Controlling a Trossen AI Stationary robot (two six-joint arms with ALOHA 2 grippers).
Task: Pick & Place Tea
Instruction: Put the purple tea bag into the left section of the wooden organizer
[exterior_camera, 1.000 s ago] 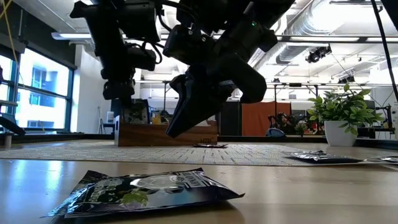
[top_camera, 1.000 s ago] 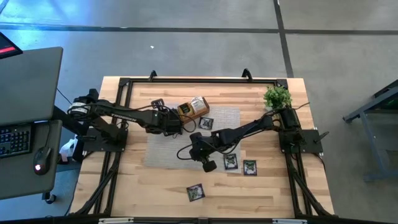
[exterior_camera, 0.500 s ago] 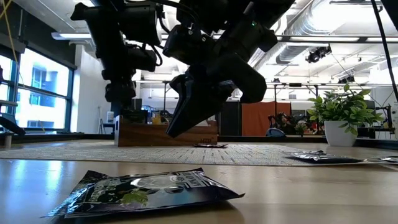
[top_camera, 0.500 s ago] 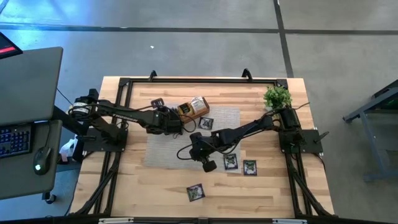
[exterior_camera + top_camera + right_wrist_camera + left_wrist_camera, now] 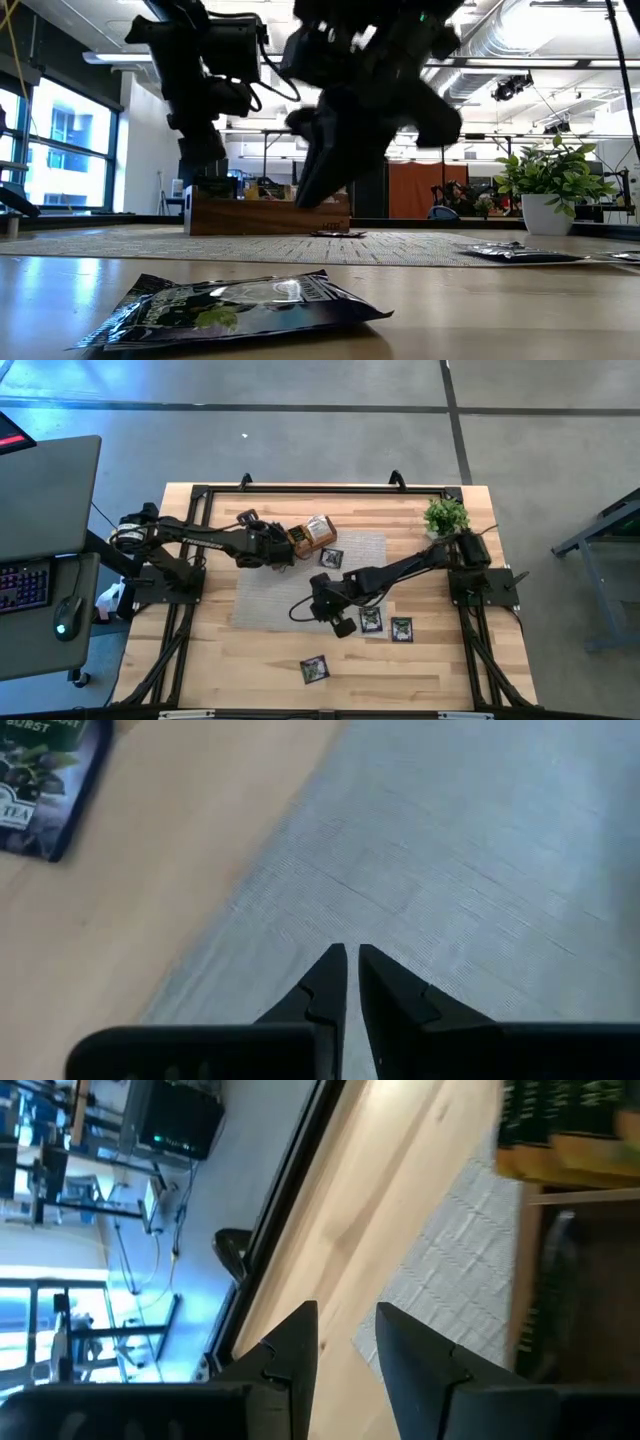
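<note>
Tea sachets wait on the table for picking

Tea comes in small flat square dark paper sachets. We count one on the grey woven mat (image 5: 300,575) beside the brown wooden tray (image 5: 311,533), the mat sachet (image 5: 331,558). Another lies on the mat's corner, the middle sachet, and one on the bare wood, the side sachet (image 5: 401,628). One sits alone near the front edge, the front sachet (image 5: 314,669). That makes four loose ones.

Our left gripper (image 5: 343,1342) hangs by the tray end with its fingers apart and nothing between them. Our right gripper (image 5: 349,982) hovers low over the mat edge, fingers almost together and empty.

We think the next grab is a nearby sachet. To do it well, we should open wide, come straight down, and pinch one edge only.
</note>
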